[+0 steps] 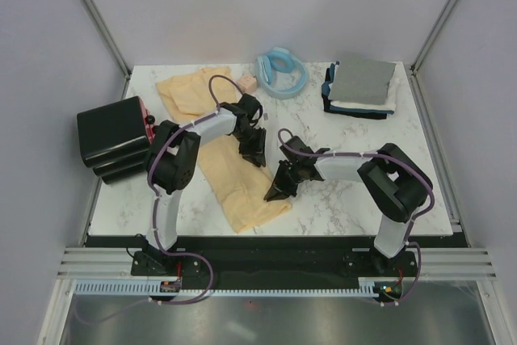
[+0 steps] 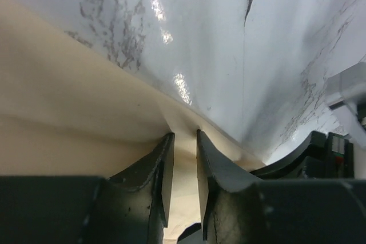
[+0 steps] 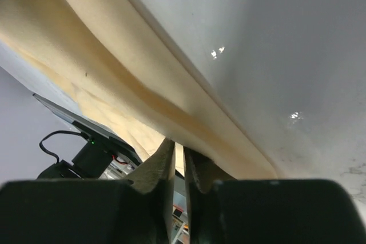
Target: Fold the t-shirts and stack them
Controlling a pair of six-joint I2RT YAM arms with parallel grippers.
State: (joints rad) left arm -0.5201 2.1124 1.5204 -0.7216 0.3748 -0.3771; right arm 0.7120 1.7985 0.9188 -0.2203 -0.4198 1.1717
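Observation:
A long pale yellow-cream t-shirt (image 1: 234, 183) lies folded in a strip across the left half of the marble table (image 1: 347, 199). Low over the strip's right edge at mid-length is my left gripper (image 1: 253, 149). In the left wrist view its jaws (image 2: 184, 135) stand slightly apart, with the cloth's edge (image 2: 68, 101) lying between them. My right gripper (image 1: 276, 191) is at the same edge nearer the front. Its jaws (image 3: 179, 144) show a narrow gap, with a fold of the cream cloth (image 3: 114, 67) at the tips. Folded grey, white and dark t-shirts (image 1: 362, 86) are stacked at the back right.
A light blue ring-shaped thing (image 1: 281, 70) sits at the back middle. A black box with a pink-red side (image 1: 113, 131) stands at the table's left edge. A small pinkish thing (image 1: 250, 82) lies beside the shirt's far end.

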